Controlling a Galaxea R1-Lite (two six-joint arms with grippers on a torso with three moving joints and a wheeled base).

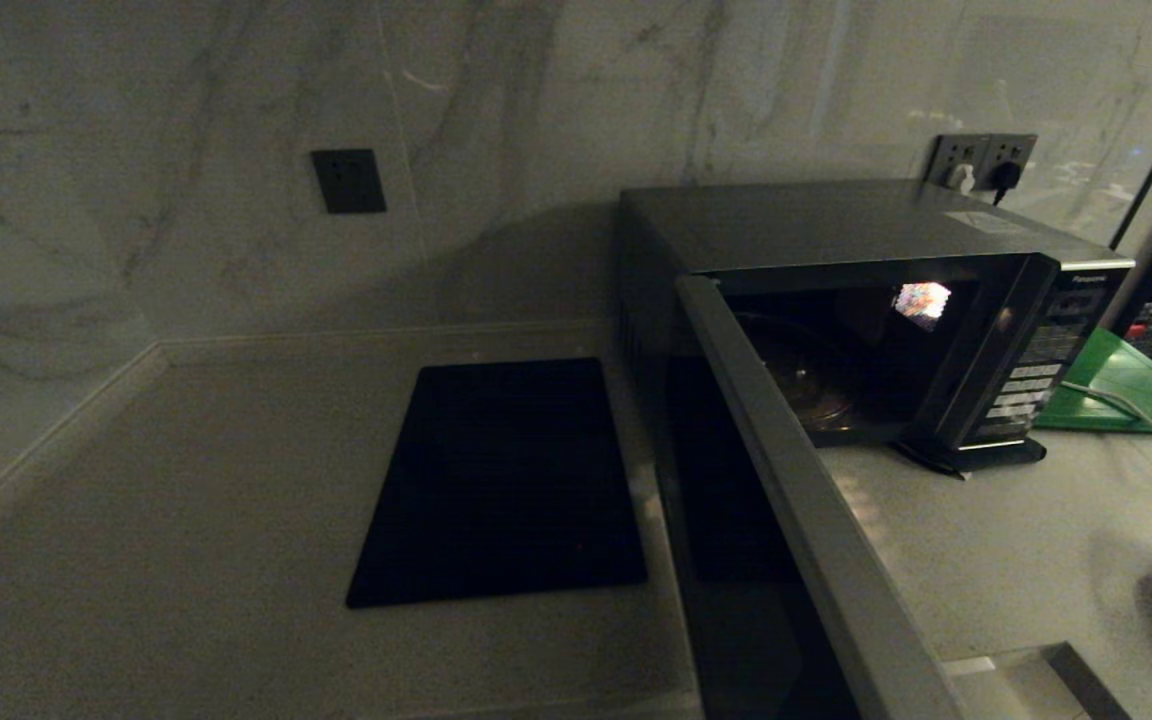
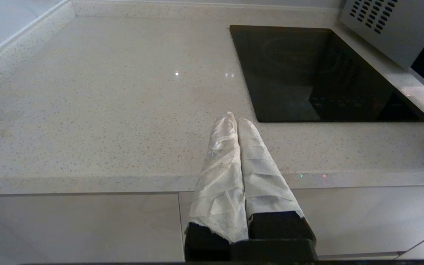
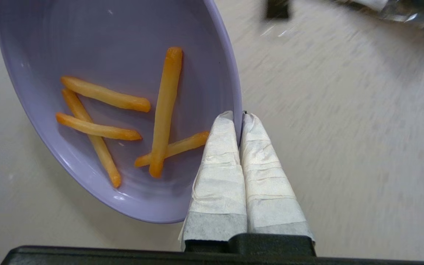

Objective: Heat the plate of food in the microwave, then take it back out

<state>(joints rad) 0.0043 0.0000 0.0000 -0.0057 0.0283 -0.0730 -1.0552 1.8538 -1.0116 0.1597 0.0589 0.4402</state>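
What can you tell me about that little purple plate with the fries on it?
The plate of food is a small round lilac dish with a raised rim, smooth like plastic. About five orange-yellow fries lie loosely crossed in it. The right claw, its fingers wrapped in white tape, is shut on the rim, one finger inside, one outside. In the head view the plate shows only at the right edge, above the pale countertop, outside the open microwave.

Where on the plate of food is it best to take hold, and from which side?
At the raised rim, from the side, one finger inside and one outside. The right gripper already pinches the plate of food this way; the rim is thin, and the fries lie away from it.
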